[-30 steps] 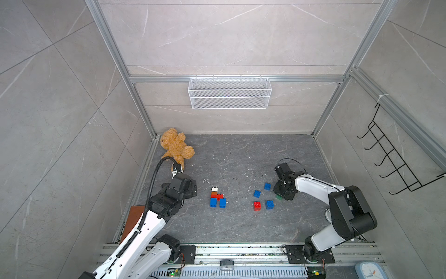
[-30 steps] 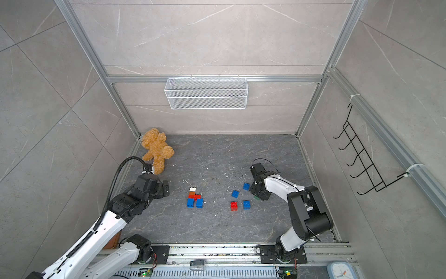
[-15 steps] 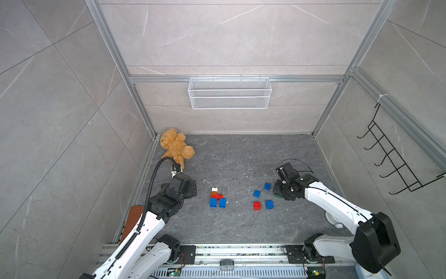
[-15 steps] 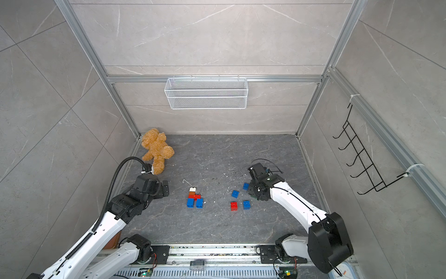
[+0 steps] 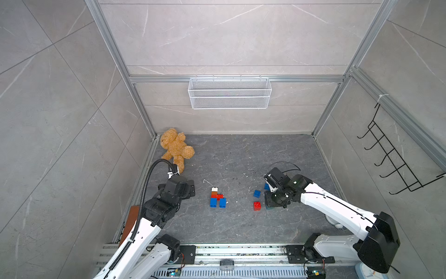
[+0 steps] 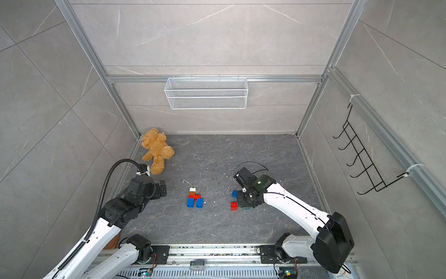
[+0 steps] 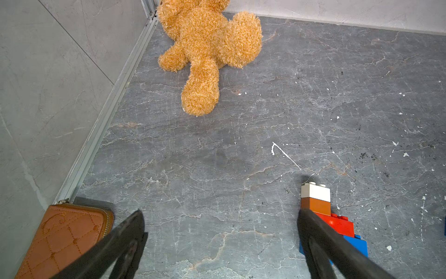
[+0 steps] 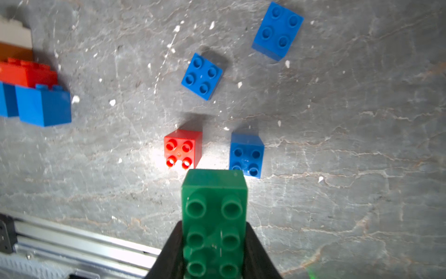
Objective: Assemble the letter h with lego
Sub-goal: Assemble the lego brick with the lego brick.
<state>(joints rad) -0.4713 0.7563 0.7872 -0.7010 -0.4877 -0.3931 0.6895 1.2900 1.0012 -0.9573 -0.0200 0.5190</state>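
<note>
A joined cluster of lego [image 5: 217,198] lies mid-floor: white, brown and red bricks over two blue ones, also seen in the left wrist view [image 7: 323,212]. To its right lie a loose red brick [image 5: 257,205] [image 8: 182,148] and three loose blue bricks [image 8: 202,76] [image 8: 277,31] [image 8: 246,154]. My right gripper [image 8: 214,227] is shut on a long green brick [image 8: 214,193], held well above the floor by the red and nearest blue bricks. My left gripper [image 7: 220,229] stands open and empty, left of the cluster [image 5: 190,189].
A tan teddy bear [image 5: 176,148] lies in the back left corner. A brown wallet [image 7: 62,236] rests against the left wall beside my left arm. A wire basket [image 5: 229,93] hangs on the back wall, a hook rack [image 5: 395,159] on the right wall. A metal rail [image 5: 217,251] runs along the front.
My right arm has swung its elbow out to the right. Its gripper, holding the green brick, has moved forward and slightly left, now covering one blue brick in the top views. The left arm has stayed still.
</note>
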